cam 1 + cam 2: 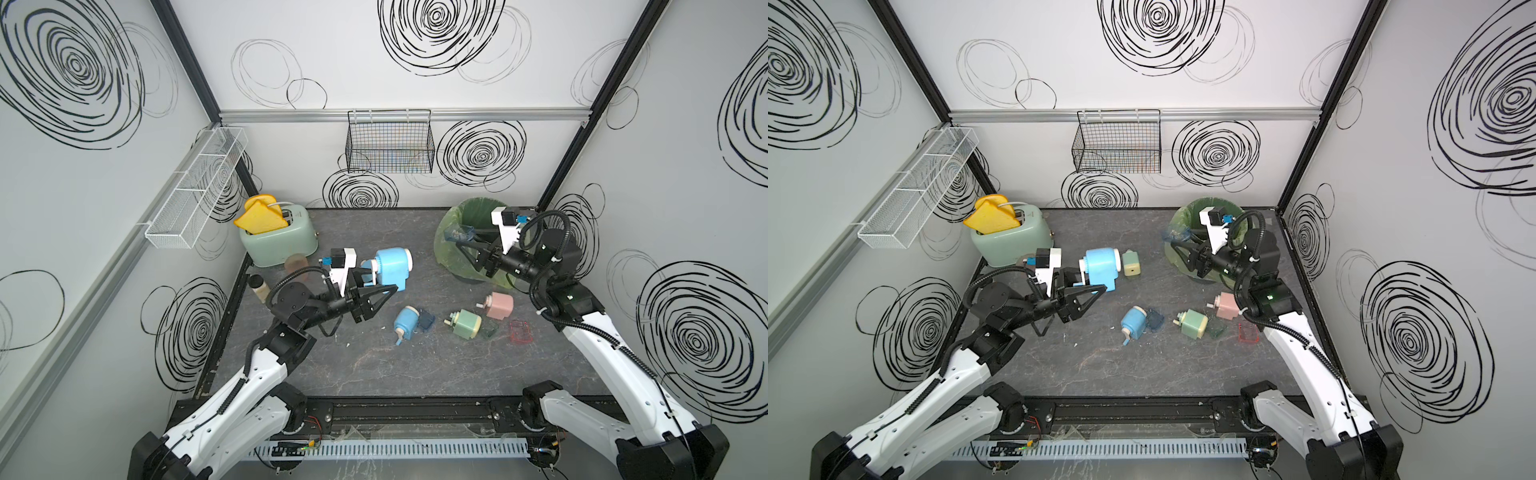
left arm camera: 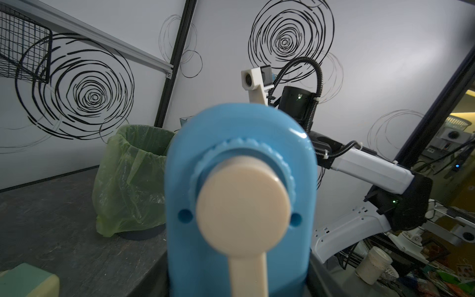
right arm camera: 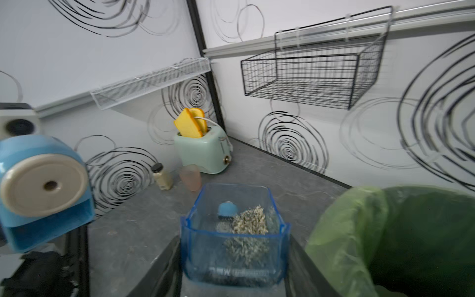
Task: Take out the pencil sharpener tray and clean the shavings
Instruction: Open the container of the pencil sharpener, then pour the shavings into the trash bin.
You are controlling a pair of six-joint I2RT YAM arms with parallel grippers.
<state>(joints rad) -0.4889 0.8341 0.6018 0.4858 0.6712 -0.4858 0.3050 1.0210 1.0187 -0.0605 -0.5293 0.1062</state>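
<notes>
Because the big blue sharpener (image 2: pixel 239 180) fills the left wrist view crank-end on, I see almost nothing of the fingers gripping it there. In a top view the left tool (image 1: pixel 380 284) is clamped on its body and holds it clear of the worktop (image 1: pixel 395 365). Its drawer slot gapes empty in the right wrist view.

The right tool (image 1: pixel 463 245) grips the tray (image 3: pixel 232 236), clear blue, with a heap of shavings (image 3: pixel 248 231) lying in it. That tool's fingers are only dark, blurred wedges at the picture's edge. The tray hangs just beside the rim of the green-lined bin (image 3: pixel 411 231), on the toaster side; whether any of it overhangs the mouth I cannot tell. A small blue shape shows through the tray's far wall, too blurred to name. A cream-and-olive sharpener (image 1: pixel 1131 264) sits behind the big one, and the left wrist view cuts it off at a corner.

The bin stands in the far right corner, close to both walls. The toaster (image 1: pixel 282 245), cup (image 1: pixel 296 262) and bottle (image 1: pixel 260 286) crowd the far left corner. Mid-worktop lie the small blue sharpener (image 1: pixel 405 322), green sharpener (image 1: pixel 467 324) and pink sharpener (image 1: pixel 498 305), with loose trays beside them. The red tray (image 1: pixel 520 331) lies close to my right forearm. Between that row and the arm bases the worktop lies open.
</notes>
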